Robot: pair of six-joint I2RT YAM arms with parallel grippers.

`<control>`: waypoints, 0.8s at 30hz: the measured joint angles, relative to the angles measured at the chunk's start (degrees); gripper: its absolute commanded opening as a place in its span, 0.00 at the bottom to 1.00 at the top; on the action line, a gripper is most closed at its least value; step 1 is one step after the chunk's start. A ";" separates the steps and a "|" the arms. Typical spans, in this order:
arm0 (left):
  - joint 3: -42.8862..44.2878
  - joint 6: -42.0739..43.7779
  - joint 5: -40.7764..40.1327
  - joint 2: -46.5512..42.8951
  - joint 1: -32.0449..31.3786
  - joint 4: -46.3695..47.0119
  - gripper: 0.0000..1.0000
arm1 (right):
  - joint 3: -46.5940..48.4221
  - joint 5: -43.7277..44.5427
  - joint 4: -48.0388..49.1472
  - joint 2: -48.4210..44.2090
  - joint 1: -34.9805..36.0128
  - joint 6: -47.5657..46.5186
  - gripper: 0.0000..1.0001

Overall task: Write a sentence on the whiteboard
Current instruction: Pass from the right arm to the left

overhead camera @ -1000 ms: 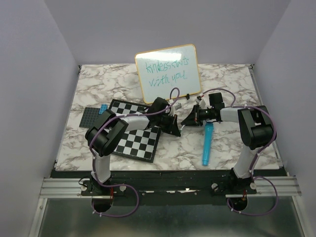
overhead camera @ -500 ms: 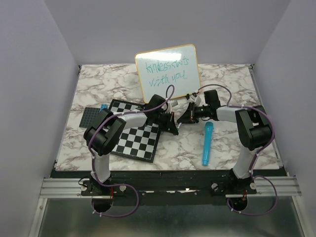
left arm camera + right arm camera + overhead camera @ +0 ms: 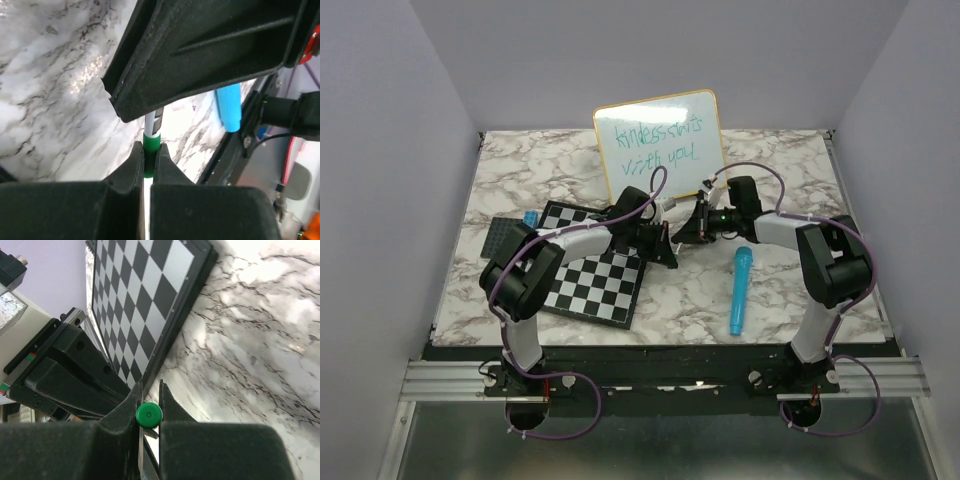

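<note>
The left jaws have clamped the green marker (image 3: 151,142) the right jaws pinch.

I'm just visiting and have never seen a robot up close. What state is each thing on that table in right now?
whiteboard: standing upright at the back, written on.
sentence: written in two green lines.
marker: held between both grippers.
left gripper: shut on the marker.
right gripper: shut on the marker's end.
blue tube: lying flat, untouched.
checkered board: lying flat.
</note>
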 measured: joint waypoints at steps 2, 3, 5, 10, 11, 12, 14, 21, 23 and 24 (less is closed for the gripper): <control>-0.13 2.27 -1.40 -1.42 0.02 -1.07 0.00 | 0.13 0.02 0.52 -0.33 0.48 0.24 0.00; -0.24 3.41 -2.12 -2.25 0.02 -2.01 0.00 | 0.20 -0.04 0.79 -0.57 0.76 0.31 0.00; -0.26 5.60 -3.23 -3.67 0.04 -3.63 0.00 | 0.33 0.00 1.49 -1.09 1.55 0.39 0.00; -0.20 10.05 -5.29 -6.03 0.15 -7.34 0.00 | 0.87 0.44 2.64 -2.08 3.28 0.13 0.11; -0.04 10.67 -5.38 -6.05 0.22 -7.72 0.00 | 0.98 0.66 2.60 -2.21 3.37 -0.26 0.20; 0.00 10.99 -5.35 -6.05 0.26 -7.80 0.00 | 1.07 0.76 2.45 -2.43 3.39 -0.52 0.35; 0.00 11.61 -5.31 -6.16 0.26 -7.21 0.00 | 1.46 0.70 1.29 -2.99 3.37 -1.70 0.43; -5.42 11.08 -4.94 -10.80 -0.39 5.03 0.00 | 1.73 -4.22 -4.37 -4.87 0.33 -5.22 0.61; -7.23 10.56 -4.98 -11.28 -0.81 8.13 0.00 | 1.73 -5.46 -6.43 -5.49 -0.66 -6.47 0.65; -8.07 10.36 -4.96 -11.50 -0.90 9.05 0.00 | 1.70 -5.90 -7.45 -5.88 -1.33 -7.23 0.66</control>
